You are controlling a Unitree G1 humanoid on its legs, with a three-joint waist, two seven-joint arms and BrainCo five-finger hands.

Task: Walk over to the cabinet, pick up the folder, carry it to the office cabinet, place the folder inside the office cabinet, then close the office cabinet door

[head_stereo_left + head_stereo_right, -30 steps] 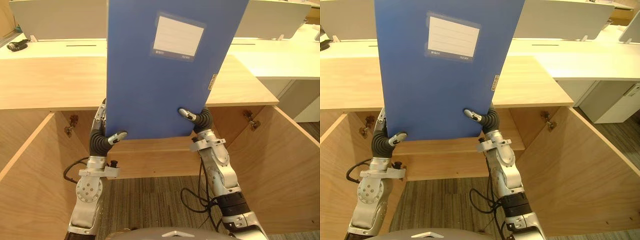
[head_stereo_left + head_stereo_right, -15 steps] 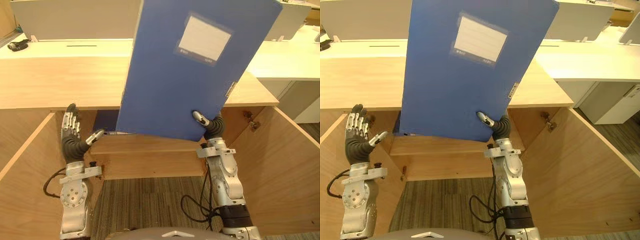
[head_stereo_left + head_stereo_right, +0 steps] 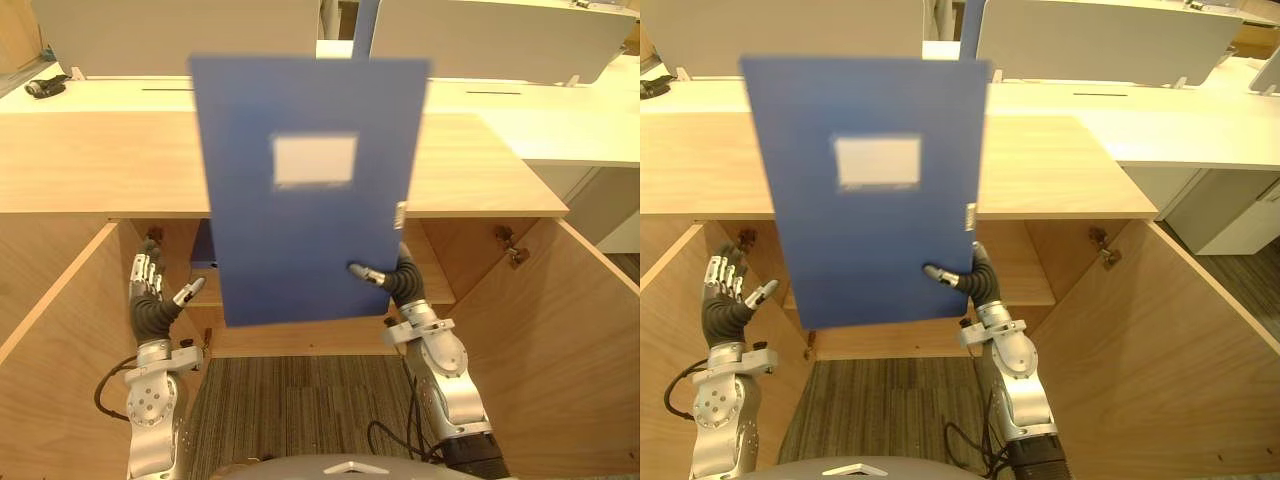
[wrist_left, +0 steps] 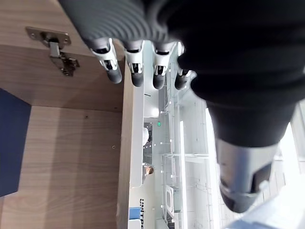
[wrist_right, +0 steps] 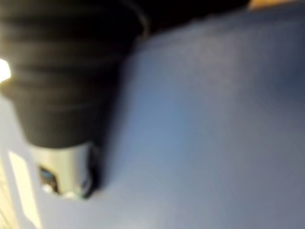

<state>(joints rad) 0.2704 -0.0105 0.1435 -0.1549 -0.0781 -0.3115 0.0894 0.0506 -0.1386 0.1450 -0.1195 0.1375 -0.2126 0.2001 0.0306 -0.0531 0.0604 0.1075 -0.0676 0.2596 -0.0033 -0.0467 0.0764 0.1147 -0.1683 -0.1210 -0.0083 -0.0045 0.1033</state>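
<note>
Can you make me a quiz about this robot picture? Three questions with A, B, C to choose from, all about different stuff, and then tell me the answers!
1. Where is the folder?
A) held up in front of the open cabinet
B) flat on the floor
C) on the white desk

2. What colour is the folder?
A) red
B) green
C) blue

3. What is the left robot hand doing?
A) curling round the folder
B) staying open, off the folder
C) pushing a door shut

Answers:
1 A: the right robot hand pinches its right edge and holds it upright before the open doors.
2 C: its cover is blue, with a white label.
3 B: its fingers are straight, apart from the folder.
</note>
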